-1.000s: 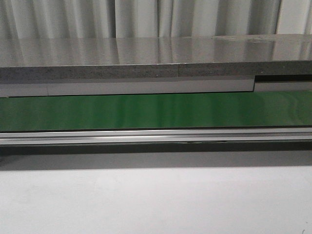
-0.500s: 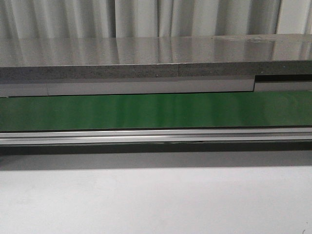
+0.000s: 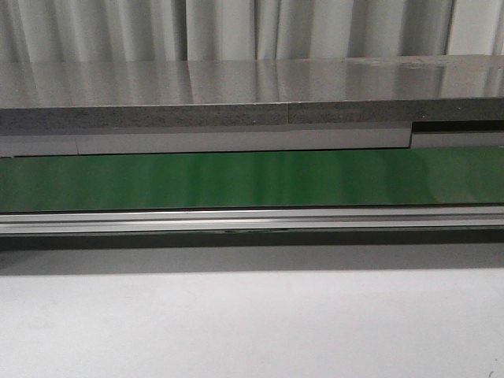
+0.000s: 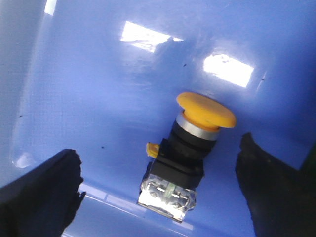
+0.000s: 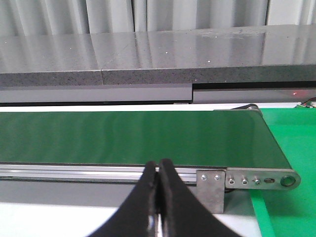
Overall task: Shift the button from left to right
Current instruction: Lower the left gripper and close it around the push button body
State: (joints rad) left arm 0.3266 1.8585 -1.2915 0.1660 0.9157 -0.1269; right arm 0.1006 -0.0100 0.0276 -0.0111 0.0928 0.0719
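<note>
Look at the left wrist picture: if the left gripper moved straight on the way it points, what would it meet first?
Most likely the button, lying on its side on the blue surface between the open left gripper fingers. Depth is hard to judge.

An industrial or factory-style test cell is suggested. A long green conveyor belt [image 3: 252, 179] is carried in an aluminium side rail [image 3: 252, 220], with a bolted end bracket [image 5: 213, 183] and a roller end seen in the right wrist view. Behind it, a grey stone-like bench top [image 3: 236, 87] is backed by pale pleated curtains [image 3: 236, 27]. A glossy blue plastic bin [image 4: 98, 89] is seen holding an industrial push-button [image 4: 185, 153].
</note>
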